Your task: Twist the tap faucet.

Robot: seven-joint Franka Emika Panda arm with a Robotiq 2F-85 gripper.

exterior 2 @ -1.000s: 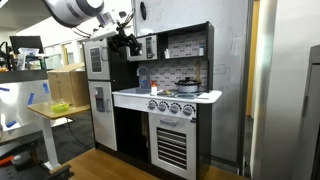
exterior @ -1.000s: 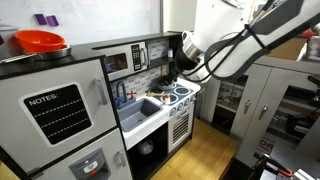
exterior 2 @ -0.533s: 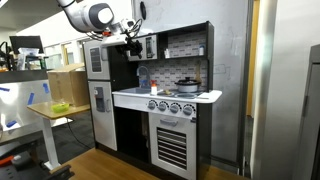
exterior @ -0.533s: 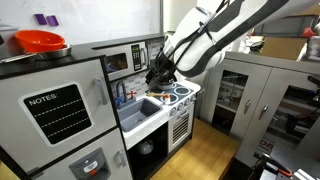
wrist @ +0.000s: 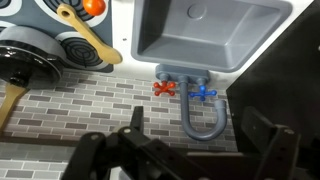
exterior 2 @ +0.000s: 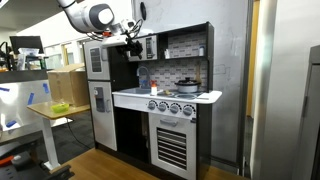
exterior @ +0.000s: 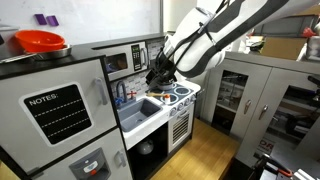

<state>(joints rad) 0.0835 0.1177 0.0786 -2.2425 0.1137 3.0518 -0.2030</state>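
**Ops:** Where's the tap faucet (wrist: 203,118) on your screens?

**Me:** My wrist view shows it most clearly. It stands at the rear rim of the grey sink (wrist: 150,45), just beside a red handle (wrist: 165,88) and a blue handle (wrist: 204,93). In both exterior views it's small, but I can make it out.

**Ops:** Which way does it run?

**Me:** Its arch shows against the brick backsplash (wrist: 90,110), one leg at the sink edge, the bend toward my gripper (wrist: 197,138).

**Ops:** Fingers?

**Me:** Spread apart, holding nothing, not touching the tap faucet. In an exterior view the gripper (exterior: 157,77) hangs above the counter. The pot (wrist: 20,62) and wooden spoon (wrist: 85,35) sit off to one side.
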